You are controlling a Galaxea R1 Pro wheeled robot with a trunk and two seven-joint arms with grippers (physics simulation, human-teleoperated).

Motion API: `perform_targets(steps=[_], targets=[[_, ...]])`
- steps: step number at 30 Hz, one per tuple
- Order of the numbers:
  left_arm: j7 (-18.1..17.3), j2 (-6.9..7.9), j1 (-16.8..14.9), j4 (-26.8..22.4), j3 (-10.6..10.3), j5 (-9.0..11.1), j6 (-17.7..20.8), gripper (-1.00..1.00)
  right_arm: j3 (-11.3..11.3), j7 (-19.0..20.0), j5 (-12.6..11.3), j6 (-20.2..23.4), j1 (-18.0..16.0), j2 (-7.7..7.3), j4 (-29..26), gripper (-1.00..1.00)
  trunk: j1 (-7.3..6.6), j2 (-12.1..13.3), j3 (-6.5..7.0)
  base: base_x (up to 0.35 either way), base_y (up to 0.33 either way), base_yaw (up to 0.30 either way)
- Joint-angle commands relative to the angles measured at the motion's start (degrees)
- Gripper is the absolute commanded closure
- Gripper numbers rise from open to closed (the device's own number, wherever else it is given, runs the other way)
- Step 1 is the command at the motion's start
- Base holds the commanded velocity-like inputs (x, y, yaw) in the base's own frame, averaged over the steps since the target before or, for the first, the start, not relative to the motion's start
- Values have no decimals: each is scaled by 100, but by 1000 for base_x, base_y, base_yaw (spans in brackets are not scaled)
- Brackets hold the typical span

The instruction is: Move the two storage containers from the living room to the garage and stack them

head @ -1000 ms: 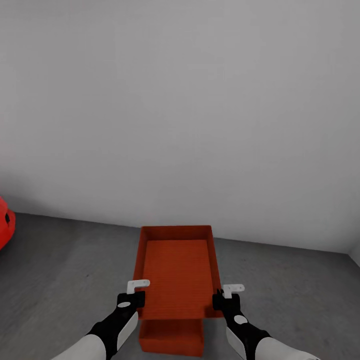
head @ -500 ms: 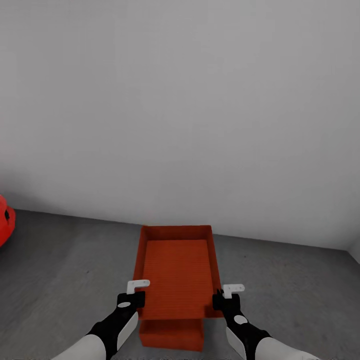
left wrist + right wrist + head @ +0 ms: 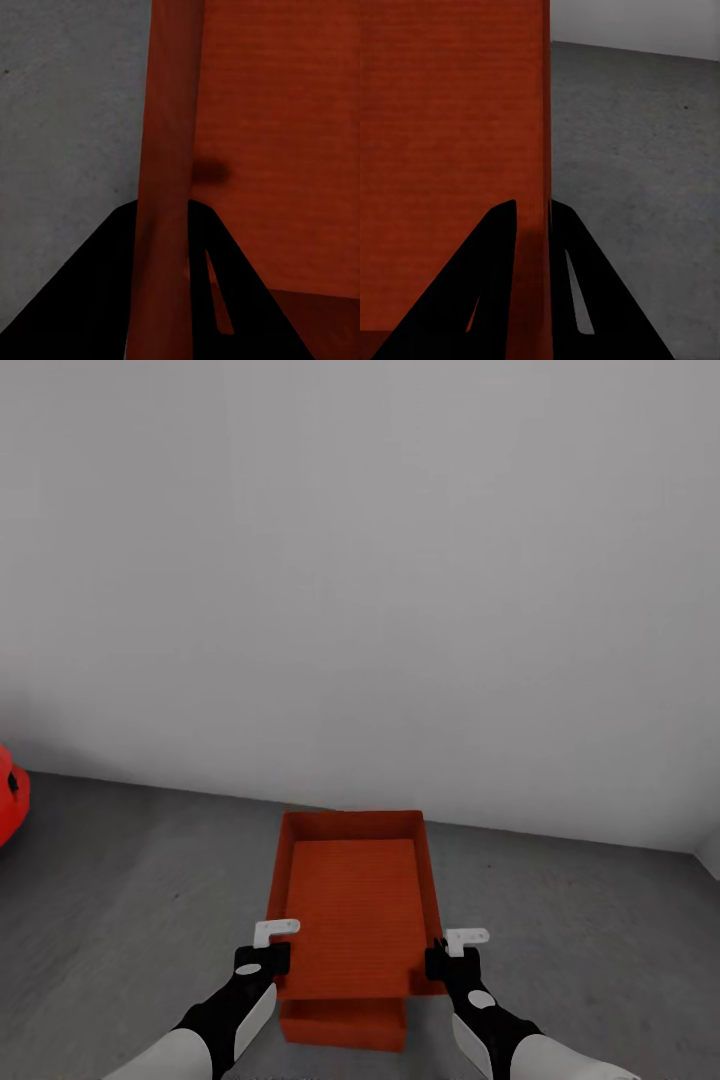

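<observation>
Orange-red rectangular container (image 3: 352,905), pinched on its side walls by left gripper (image 3: 262,958) and right gripper (image 3: 450,962), should descend level, centred over the matching lower container (image 3: 343,1026).

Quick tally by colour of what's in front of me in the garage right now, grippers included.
Orange-red: 2, the held storage container and the second storage container below it.
Glossy red: 1, the car at the left edge.
Black grippers: 2, left gripper and right gripper, each clamped on a wall of the held container.
Total: 5

head: high, looking forward-down at wall, floor (image 3: 120,900) | wrists: close along container (image 3: 352,905) walls | shared: container, floor
</observation>
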Motion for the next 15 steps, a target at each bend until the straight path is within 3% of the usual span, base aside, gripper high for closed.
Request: perform_targets(steps=[1,15], targets=[[49,57,-10,-37,240,-41,24,100,-54,14,-42,-11,-1,-47,61,100,0,-6,-16,0,0,0],[49,57,-8,-37,240,-41,24,100,-54,14,-42,-11,-1,-50,61,100,0,-6,-144,0,0,0]])
